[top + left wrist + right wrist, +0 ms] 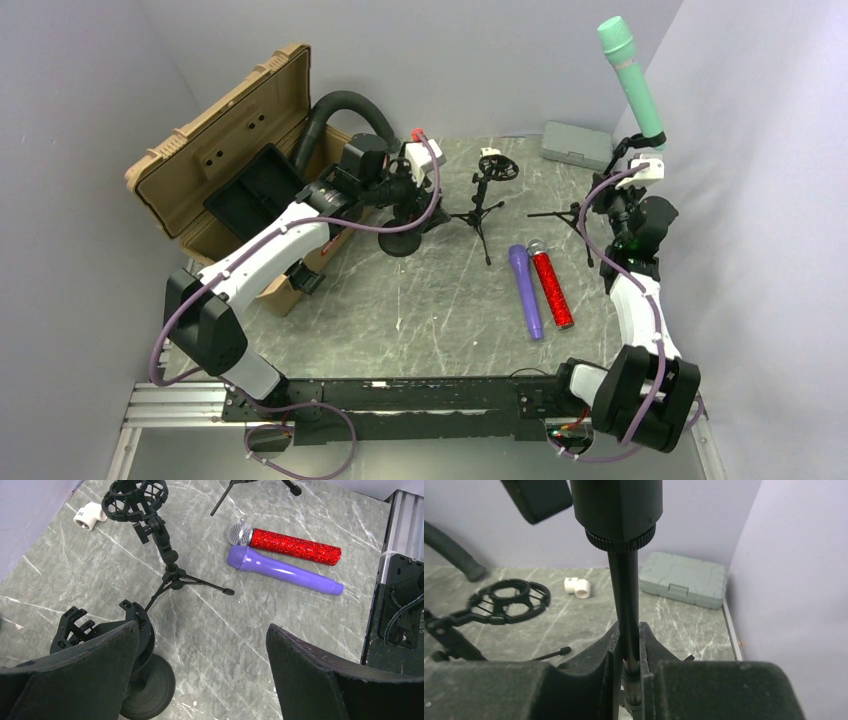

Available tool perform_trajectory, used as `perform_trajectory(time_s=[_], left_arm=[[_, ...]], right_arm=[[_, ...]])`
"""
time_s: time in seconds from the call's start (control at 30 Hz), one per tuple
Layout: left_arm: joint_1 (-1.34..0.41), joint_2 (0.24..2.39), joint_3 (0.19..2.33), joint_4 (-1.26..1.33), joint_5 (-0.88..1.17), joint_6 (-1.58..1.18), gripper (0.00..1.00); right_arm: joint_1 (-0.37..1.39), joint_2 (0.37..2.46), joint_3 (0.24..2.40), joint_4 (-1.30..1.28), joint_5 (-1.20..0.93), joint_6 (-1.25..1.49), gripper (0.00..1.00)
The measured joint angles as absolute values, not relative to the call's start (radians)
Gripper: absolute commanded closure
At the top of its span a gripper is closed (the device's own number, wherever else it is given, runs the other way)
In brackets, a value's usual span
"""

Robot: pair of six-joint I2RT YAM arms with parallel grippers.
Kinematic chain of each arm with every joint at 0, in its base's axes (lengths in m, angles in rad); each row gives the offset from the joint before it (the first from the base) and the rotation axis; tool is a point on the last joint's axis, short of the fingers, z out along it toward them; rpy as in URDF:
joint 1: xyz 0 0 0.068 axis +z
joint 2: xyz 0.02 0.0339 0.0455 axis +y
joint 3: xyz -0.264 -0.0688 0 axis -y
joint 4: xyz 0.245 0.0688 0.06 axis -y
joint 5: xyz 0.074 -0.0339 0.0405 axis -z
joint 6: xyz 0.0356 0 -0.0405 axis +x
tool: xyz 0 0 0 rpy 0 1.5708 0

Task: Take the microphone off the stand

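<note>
A mint-green microphone (630, 80) stands tilted in a black tripod stand (560, 213) at the far right, raised high. My right gripper (628, 195) is shut on that stand's pole (628, 605); in the right wrist view the jaws (628, 645) pinch the thin black rod, and the microphone itself is out of that view. My left gripper (405, 198) is open and empty, its fingers (202, 630) wide apart above the table, right beside a round-base stand (150, 690) with an empty shock mount (75, 627).
An empty tripod stand with a shock mount (487, 195) stands mid-table. A purple microphone (526, 290) and a red glitter microphone (551, 290) lie side by side. An open tan case (230, 130), a black hose (340, 110), a grey case (577, 145) and a white pipe elbow (90, 517) line the back.
</note>
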State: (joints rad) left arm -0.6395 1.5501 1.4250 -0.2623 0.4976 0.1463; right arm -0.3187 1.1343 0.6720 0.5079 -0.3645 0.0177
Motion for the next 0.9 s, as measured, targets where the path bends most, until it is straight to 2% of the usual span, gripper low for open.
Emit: perform_trajectory(time_s=[0.27, 0.9], left_arm=[[-0.631, 1.547, 1.431, -0.284, 0.478, 0.154, 0.01], [-0.585, 1.478, 1.497, -0.368, 0.425, 0.178, 0.01]], right_arm=[[-0.304, 1.024, 0.767, 0.351, -0.451, 0.018, 1.00], [-0.163, 0.864, 0.772, 0.044, -0.779, -0.023, 1.00]])
